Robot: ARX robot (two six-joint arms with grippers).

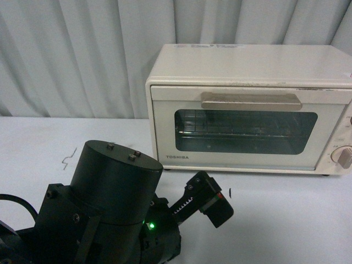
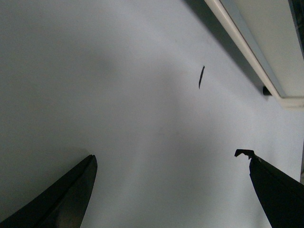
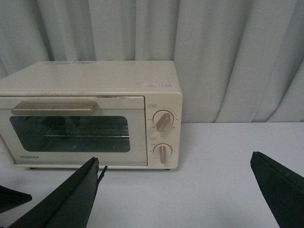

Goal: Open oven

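The oven (image 1: 247, 110) stands at the back of the desk (image 1: 286, 220), right of centre in the front view and close to the pale curtain (image 1: 71, 55), with its door (image 1: 165, 126) shut. It looks like a stiff but fairly light metal box, so a hard straight tug could probably drag it forward across the smooth desk or tip it rather than swing the door. The glass window (image 1: 245, 132) is the fragile part and gives nothing to grip. The place to take hold is the beige bar handle (image 1: 251, 101) along the top of the door, which is rigid and stands proud enough to get a finger over or behind. Its smooth surface may let a loose grip slide, and the pull should likely curve outward and downward with the hinge. The two knobs (image 3: 164, 121) at the side are best left alone. The left arm (image 1: 110, 181) sits low in front of the oven with the wrist angled down. The left claw (image 2: 168, 159) is spread wide above bare desk, near a small dark mark (image 2: 201, 77) and just short of the oven's bottom edge, well below the handle. The right claw (image 3: 175, 161) is also spread wide and holds nothing, facing the oven's front from well back.
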